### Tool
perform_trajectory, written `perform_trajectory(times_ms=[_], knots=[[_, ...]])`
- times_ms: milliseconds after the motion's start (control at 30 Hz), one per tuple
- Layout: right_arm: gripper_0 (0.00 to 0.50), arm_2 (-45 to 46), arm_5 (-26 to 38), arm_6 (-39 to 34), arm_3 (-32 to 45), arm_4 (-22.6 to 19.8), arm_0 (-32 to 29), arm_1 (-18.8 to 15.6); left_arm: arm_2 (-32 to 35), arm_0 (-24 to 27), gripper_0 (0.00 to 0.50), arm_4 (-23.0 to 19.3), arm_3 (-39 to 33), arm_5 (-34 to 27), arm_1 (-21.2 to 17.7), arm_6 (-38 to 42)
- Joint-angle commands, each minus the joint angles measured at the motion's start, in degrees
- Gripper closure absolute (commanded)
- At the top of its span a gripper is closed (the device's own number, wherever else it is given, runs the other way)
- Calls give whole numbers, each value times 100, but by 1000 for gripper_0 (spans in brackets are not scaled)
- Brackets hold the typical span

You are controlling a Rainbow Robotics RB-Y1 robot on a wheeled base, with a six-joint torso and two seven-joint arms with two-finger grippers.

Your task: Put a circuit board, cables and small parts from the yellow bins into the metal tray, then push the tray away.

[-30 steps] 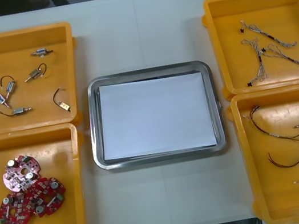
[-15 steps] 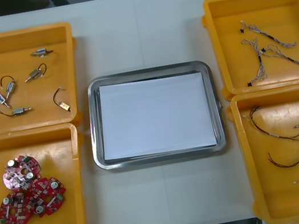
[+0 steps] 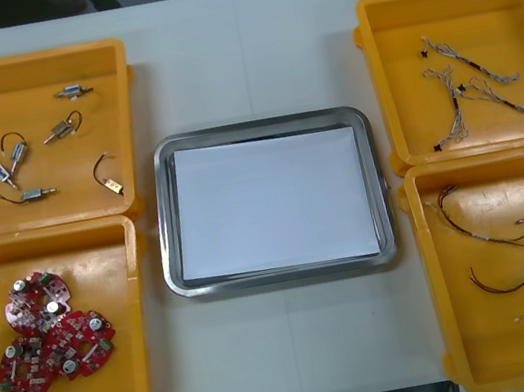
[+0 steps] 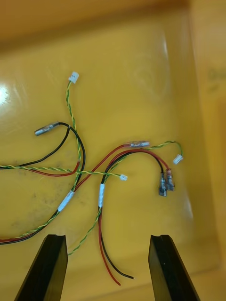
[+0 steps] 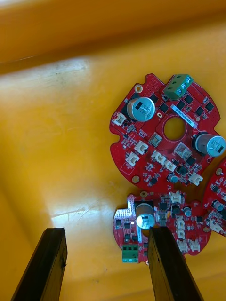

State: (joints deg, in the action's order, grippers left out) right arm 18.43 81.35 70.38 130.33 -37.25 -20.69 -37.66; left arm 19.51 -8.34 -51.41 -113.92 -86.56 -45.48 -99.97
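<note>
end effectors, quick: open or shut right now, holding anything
Left end effector: open, empty, above the boards.
Right end effector: open, empty, above the cables.

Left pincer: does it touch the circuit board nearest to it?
Cannot tell. In the left wrist view, one finger of the open left pincer overlaps the nearest board, but nothing shows its height above it.
</note>
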Motion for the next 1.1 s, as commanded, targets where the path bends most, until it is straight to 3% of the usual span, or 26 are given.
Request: perform_trajectory(times_ms=[33,300,1100], knots=[[0,-147,-207,99,-183,8,-128,189,-255,-177,0,-54,46,113,-295,-207],[0,-411,-752,116,-763,-10,-84,189,-527,-274,0,-71,169,307,-295,-137],[0,-1017,-1226,72,-1475,122,83,189,-1020,-441,0,-10,406,966,-295,-5]])
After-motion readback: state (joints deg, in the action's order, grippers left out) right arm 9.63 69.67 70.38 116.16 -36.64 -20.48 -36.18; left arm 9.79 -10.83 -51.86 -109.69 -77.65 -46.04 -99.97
